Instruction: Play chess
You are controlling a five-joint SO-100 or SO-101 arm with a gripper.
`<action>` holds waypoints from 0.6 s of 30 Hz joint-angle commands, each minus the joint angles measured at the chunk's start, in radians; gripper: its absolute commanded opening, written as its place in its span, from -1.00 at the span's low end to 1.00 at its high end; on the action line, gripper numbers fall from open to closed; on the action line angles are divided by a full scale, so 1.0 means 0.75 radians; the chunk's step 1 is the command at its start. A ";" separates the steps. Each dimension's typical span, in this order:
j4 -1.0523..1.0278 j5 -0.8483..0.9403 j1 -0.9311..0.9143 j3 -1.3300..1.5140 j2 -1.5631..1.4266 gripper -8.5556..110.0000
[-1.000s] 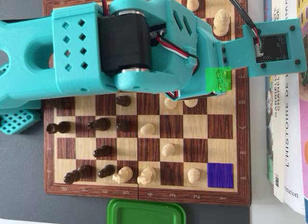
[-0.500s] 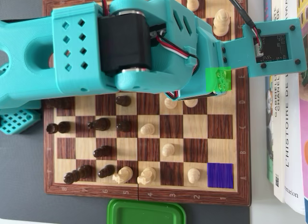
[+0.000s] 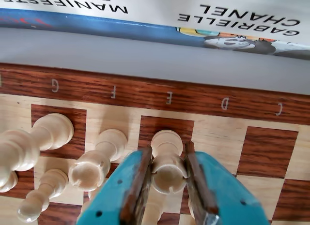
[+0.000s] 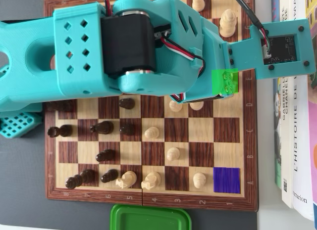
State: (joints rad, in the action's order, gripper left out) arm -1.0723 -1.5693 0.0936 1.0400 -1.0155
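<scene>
Low, gripper (image 3: 168, 179) clamped (teal) — white piece (image 3: 167, 159)

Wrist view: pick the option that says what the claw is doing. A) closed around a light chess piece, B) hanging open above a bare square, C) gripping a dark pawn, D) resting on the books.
A: in the wrist view the claw has its two teal fingers pressed against either side of a light chess piece that stands on the chessboard near the file letter E.
</scene>
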 commanded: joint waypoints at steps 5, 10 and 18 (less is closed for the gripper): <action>0.022 0.002 -0.014 -0.010 0.018 -0.84; 0.020 0.002 -0.018 -0.012 0.016 -0.84; 0.020 0.008 -0.016 -0.010 0.016 -0.63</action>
State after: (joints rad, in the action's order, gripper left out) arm -1.0615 -1.5693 0.0890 1.0400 -0.9910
